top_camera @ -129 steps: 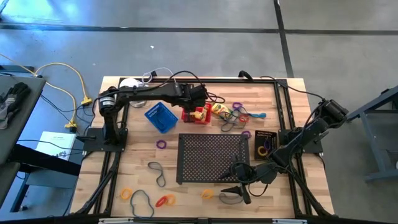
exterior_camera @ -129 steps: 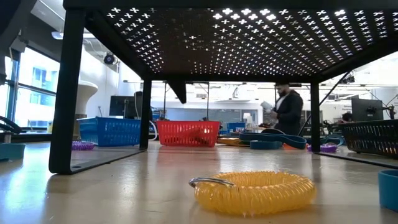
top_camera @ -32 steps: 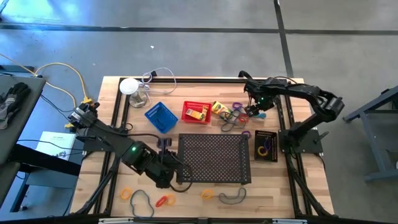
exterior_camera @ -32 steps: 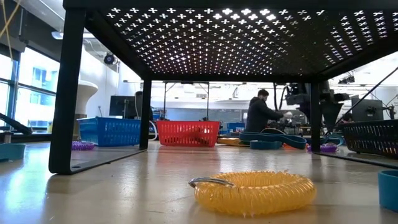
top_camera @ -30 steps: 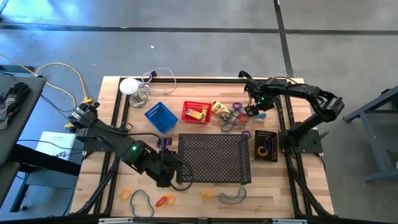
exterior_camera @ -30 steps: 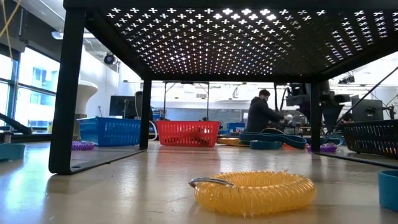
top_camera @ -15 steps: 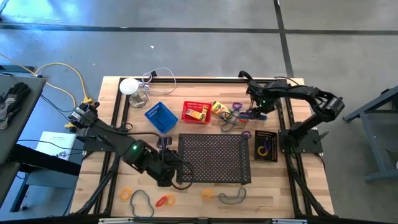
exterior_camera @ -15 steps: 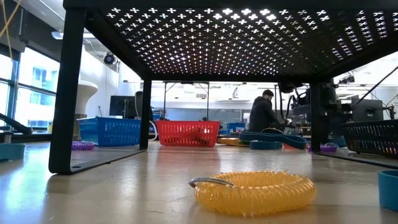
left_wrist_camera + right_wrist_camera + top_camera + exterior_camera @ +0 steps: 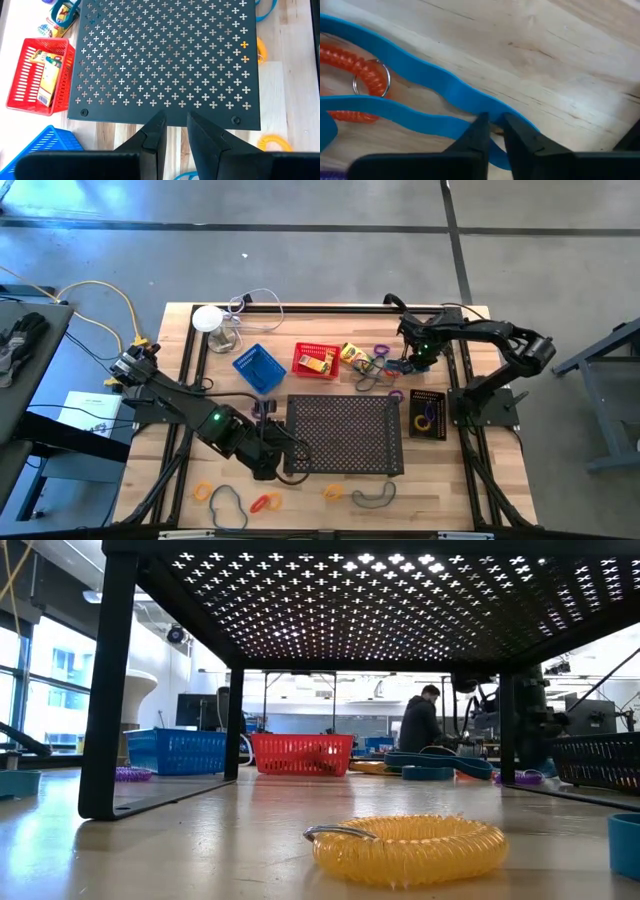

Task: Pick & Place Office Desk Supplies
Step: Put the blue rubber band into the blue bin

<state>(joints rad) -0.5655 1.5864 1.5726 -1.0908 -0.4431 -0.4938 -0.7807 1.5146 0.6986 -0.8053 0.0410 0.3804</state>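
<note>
At the table's far right my right gripper [image 9: 417, 364] points down at a light blue rubber band [image 9: 405, 367] and is shut on it; the right wrist view shows its fingers [image 9: 493, 122] on the blue strip beside an orange coil [image 9: 365, 80]. The band lies at the edge of a heap of bands [image 9: 378, 363]. A crayon box [image 9: 322, 363] lies in the red basket [image 9: 302, 352], and another [image 9: 352, 354] lies beside it. My left gripper [image 9: 175, 117] hovers at the black tray's near left edge [image 9: 290, 460], its fingers a narrow gap apart with nothing between them. My right gripper pinches the blue band's flat strip [image 9: 462, 100] between its two fingers. They come from above, pointing down, and stand across the strip. The band lies wavy and slack on the wood.
A blue basket [image 9: 258, 368] stands left of the red one, and a black basket [image 9: 427, 413] with bands in it stands right of the tray [image 9: 345, 435]. Loose bands and a yellow coil [image 9: 405, 848] lie along the near edge. A white disc [image 9: 207, 317] sits far left. A person [image 9: 420, 720] stands in the room behind.
My right gripper has sunk toward the table at the blue band, shifting a little toward the right edge.
</note>
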